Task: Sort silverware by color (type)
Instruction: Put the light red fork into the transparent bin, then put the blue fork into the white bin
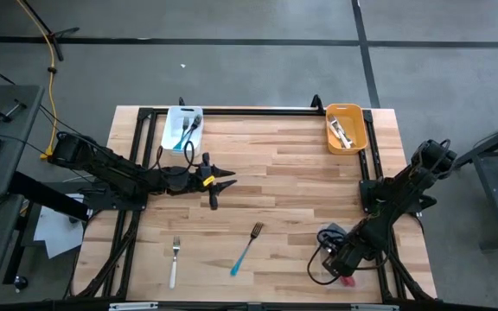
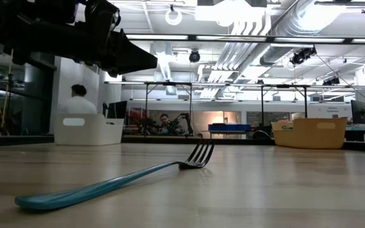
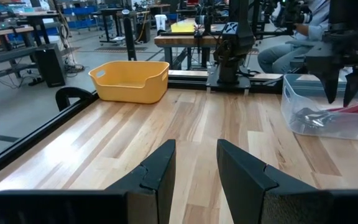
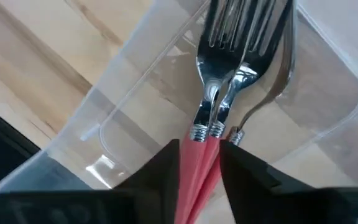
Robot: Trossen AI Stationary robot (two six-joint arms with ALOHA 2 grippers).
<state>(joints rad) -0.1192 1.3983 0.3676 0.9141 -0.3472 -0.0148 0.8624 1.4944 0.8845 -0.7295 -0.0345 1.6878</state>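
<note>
Near table edge: a white-handled metal fork (image 1: 174, 261) and a teal-handled metal fork (image 1: 245, 249) lie flat on the light wooden slat table (image 1: 292, 181), well apart from each other. At the near right corner, the right gripper (image 4: 199, 163) hangs over a clear plastic bin (image 4: 135, 118); its fingers (image 4: 166, 168) stand slightly apart with the handles of the red-pink-handled forks (image 4: 213, 93) between them. Whether they clamp the handles cannot be told. Mid-table, left side: the left gripper (image 1: 219, 184) hovers above bare wood, fingers (image 3: 160, 171) spread apart, holding nothing. Far edge: a white plastic bin (image 1: 182, 128) at left holds teal-handled forks (image 1: 187, 131); an orange plastic bin (image 1: 346, 127) at right holds white-handled forks (image 1: 344, 132).
</note>
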